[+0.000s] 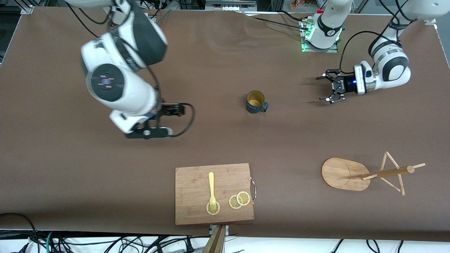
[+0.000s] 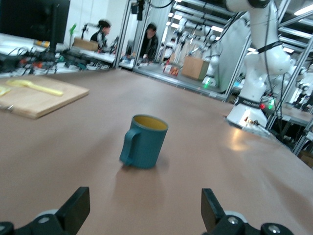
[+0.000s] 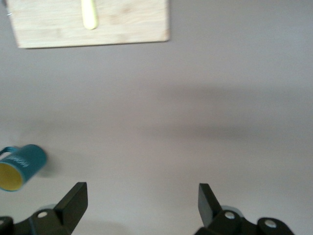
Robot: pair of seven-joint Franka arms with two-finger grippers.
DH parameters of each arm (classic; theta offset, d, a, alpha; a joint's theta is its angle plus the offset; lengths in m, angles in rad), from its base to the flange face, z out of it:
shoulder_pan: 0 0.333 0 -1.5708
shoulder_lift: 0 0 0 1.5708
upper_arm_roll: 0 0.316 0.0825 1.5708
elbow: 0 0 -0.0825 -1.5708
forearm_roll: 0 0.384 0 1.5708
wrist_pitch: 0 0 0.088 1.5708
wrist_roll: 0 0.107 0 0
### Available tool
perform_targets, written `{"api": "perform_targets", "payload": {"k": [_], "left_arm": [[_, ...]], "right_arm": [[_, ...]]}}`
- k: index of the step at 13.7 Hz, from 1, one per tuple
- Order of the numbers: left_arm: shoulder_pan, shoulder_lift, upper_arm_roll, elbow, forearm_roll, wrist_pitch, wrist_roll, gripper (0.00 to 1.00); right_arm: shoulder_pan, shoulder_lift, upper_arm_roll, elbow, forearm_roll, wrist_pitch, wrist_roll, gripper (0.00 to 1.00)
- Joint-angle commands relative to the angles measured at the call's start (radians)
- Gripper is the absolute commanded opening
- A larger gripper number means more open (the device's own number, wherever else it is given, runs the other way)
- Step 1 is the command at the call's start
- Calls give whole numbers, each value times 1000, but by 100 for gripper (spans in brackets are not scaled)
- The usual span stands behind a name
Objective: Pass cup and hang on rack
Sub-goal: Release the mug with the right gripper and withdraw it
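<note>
Closest to the front camera is the cutting board (image 1: 214,193), with a yellow fork (image 1: 211,191) lying on it, tines resting on a lemon slice (image 1: 212,208), and two more lemon slices (image 1: 239,200) overlapping near the board's metal handle. Toward the left arm's end of the table, about as near, the rack (image 1: 365,174) is standing upright – oval base flat on the table, pole and pegs rising up toward the camera. Only the front view shows that; neither wrist camera catches the rack at all.

Farther up the table the cup (image 1: 255,102) stands upright on the brown table (image 1: 70,168), roughly in the middle between the two arms, nothing touching it. Front view shows its yellow inside and the handle turned toward the left arm's end. The left wrist view gives the side-on look instead – teal wall, handle (image 2: 128,145) in profile, rim level.

The left gripper (image 1: 330,90) hangs low over the table on the left arm's side of the cup, well apart from it, fingers (image 2: 76,208) spread wide and holding nothing, pointed at the cup. The right gripper (image 3: 142,203) is over bare table toward the right arm's end; from the front its own arm mostly hides it, but the right wrist view shows its fingers (image 3: 73,200) spread wide and empty, with the cup off at the edge and a corner of the board in sight.
</note>
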Motion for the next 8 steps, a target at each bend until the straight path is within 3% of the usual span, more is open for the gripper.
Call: {"api": "perform_targets", "payload": {"k": [1, 3, 5, 8], "left_arm": [[-32, 80, -55, 33, -80, -15, 117, 100], [-111, 95, -54, 57, -146, -2, 126, 100], [-186, 172, -54, 94, -209, 41, 175, 100], [-268, 235, -53, 120, -277, 79, 240, 100]], "right_arm": [[-72, -83, -22, -20, -35, -83, -114, 100], [-118, -117, -79, -20, -36, -146, -248, 100], [-171, -149, -122, -20, -36, -164, -343, 100], [-271, -221, -121, -62, -38, -161, -365, 100]]}}
